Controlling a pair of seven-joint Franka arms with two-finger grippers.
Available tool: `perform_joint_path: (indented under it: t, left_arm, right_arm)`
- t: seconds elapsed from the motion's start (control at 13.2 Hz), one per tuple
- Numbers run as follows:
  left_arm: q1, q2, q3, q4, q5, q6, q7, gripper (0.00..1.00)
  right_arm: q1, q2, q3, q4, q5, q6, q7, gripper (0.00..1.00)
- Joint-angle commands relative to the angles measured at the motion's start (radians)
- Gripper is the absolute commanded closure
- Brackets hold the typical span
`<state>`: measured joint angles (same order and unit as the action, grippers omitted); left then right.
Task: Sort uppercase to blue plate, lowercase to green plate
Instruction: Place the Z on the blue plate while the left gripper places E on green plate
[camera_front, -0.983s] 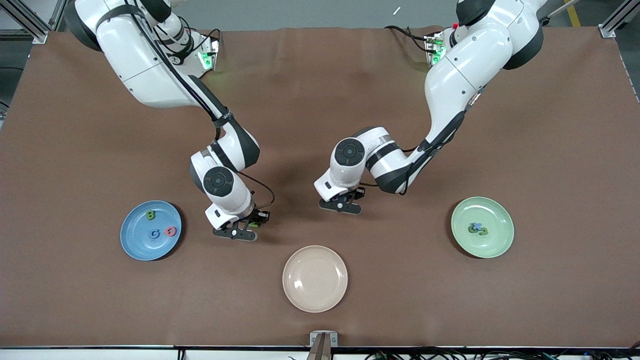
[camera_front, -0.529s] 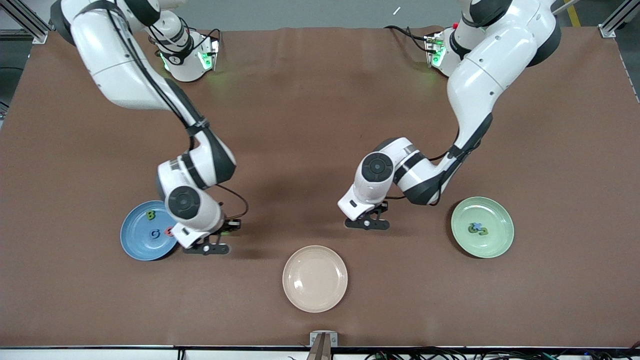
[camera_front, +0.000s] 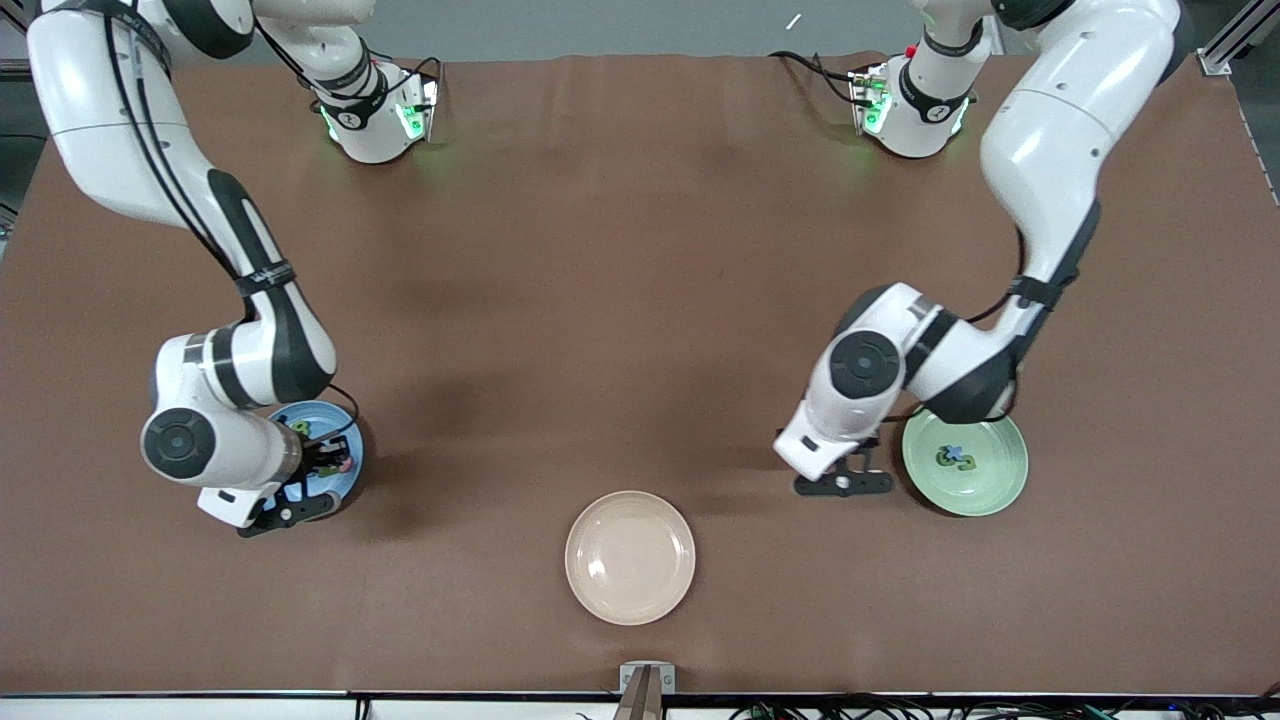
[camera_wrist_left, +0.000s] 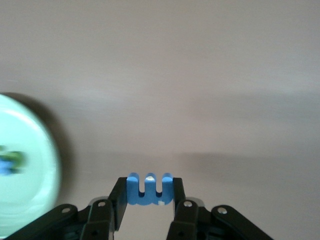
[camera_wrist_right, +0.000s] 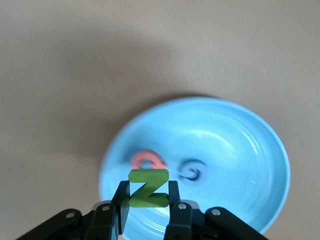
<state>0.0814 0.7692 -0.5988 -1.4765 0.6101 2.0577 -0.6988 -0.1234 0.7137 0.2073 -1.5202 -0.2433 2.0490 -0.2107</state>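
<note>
Table cover (camera_front: 640, 250) looks like matt brown cloth with slight ripples; blue plate (camera_wrist_right: 240, 145), green plate (camera_front: 990, 470) and cream plate (camera_front: 630, 557) are all glossy and smooth, glazed-looking, catching highlights. Green N (camera_wrist_right: 148, 188) between the right gripper (camera_wrist_right: 148, 200) fingers and blue m (camera_wrist_left: 149, 190) between the left gripper (camera_wrist_left: 149, 202) fingers look matt and foam-like, with soft edges. Gripper fingers are matt black with small bright screws; arm shells (camera_front: 1050, 130) are glossy white plastic.
</note>
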Motion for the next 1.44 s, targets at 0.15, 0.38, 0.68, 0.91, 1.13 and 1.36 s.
perform_joint_path:
  t: [0.15,0.38,0.68,0.91,1.13,1.36]
  left_arm:
    - [0.185,-0.056,-0.047,-0.059,0.010,-0.050,0.105,1.00]
    - [0.260,-0.057,-0.047,-0.096,0.010,-0.050,0.156,0.99]
    - [0.330,-0.079,-0.047,-0.157,0.011,-0.048,0.163,0.92]
    - [0.385,-0.085,-0.049,-0.171,0.020,-0.048,0.250,0.67]
    - [0.429,-0.108,-0.074,-0.171,0.010,-0.051,0.279,0.00]
    - [0.437,-0.172,-0.111,-0.159,0.007,-0.097,0.279,0.00]
  right_arm:
    - [-0.073,-0.014,0.024,-0.081,-0.005,0.007,-0.115,0.46]
    - [-0.061,-0.022,0.026,-0.069,0.067,-0.068,-0.110,0.02]
    - [-0.059,-0.164,0.035,-0.061,0.107,-0.113,-0.107,0.00]
    - [-0.071,-0.282,0.030,-0.054,0.142,-0.168,-0.107,0.00]
    - [-0.090,-0.413,0.026,-0.064,0.144,-0.219,-0.022,0.00]
    - [-0.110,-0.517,0.024,-0.064,0.212,-0.344,0.105,0.00]
